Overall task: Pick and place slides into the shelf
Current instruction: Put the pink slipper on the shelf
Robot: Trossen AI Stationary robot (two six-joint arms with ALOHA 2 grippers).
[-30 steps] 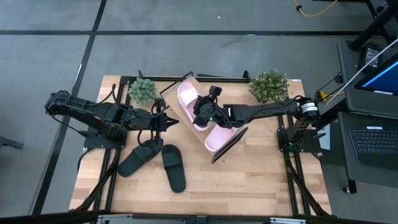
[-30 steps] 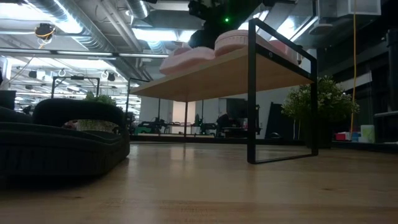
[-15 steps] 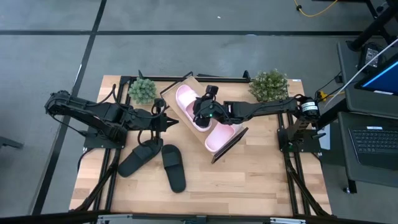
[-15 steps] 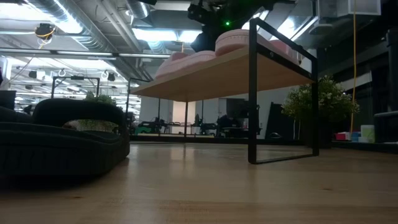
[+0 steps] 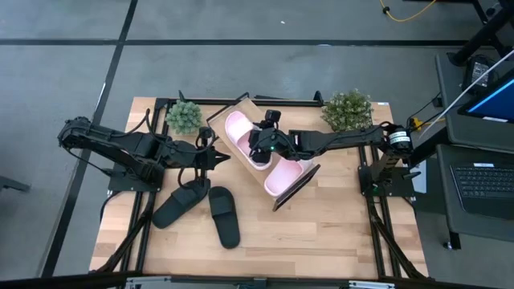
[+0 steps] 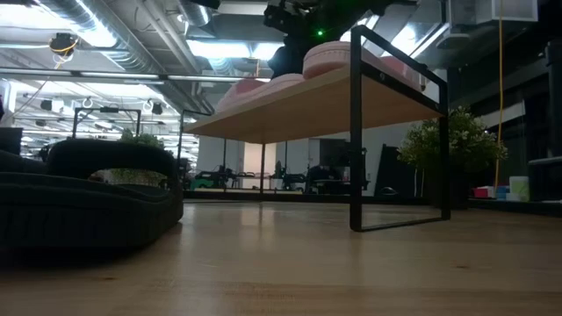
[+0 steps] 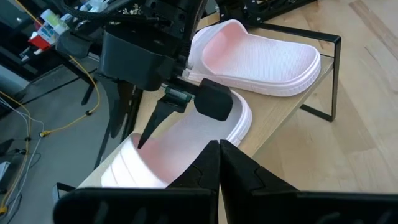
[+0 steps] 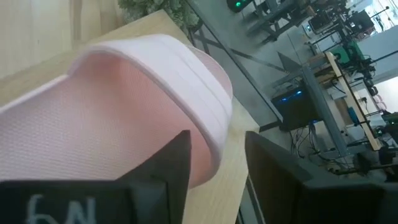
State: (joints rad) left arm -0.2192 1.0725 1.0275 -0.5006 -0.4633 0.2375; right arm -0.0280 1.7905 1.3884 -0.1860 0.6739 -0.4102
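Note:
The shelf (image 5: 218, 116) stands slantwise at the table's middle, and both pale pink slides lie flat on its board. One pink slide (image 5: 239, 132) is at the far-left end, the other pink slide (image 5: 285, 173) at the near-right end. My right gripper (image 5: 255, 147) hovers open over the first slide (image 8: 124, 106), its fingers on either side of the slide's side wall. My left gripper (image 5: 223, 156) waits shut just left of the shelf, pointing at it. Two black slides (image 5: 181, 201) (image 5: 225, 217) rest sole-down on the table, near left. My right gripper comes at the pink slide from above, open, with the slide's side wall (image 8: 214, 146) beside the strap between its fingers. Whether either finger touches the wall I cannot tell. The slide lies flat on the shelf board (image 7: 261, 121).
Two small potted plants (image 5: 184, 117) (image 5: 347, 110) stand at the far edge, left and right of the shelf. The shelf's black frame (image 6: 356, 132) stands on the table. The near right of the table is bare wood.
My right gripper has opened and let go of the pink slide at the shelf's far-left end. The slide has shifted a little toward that end and settled flat on the board.

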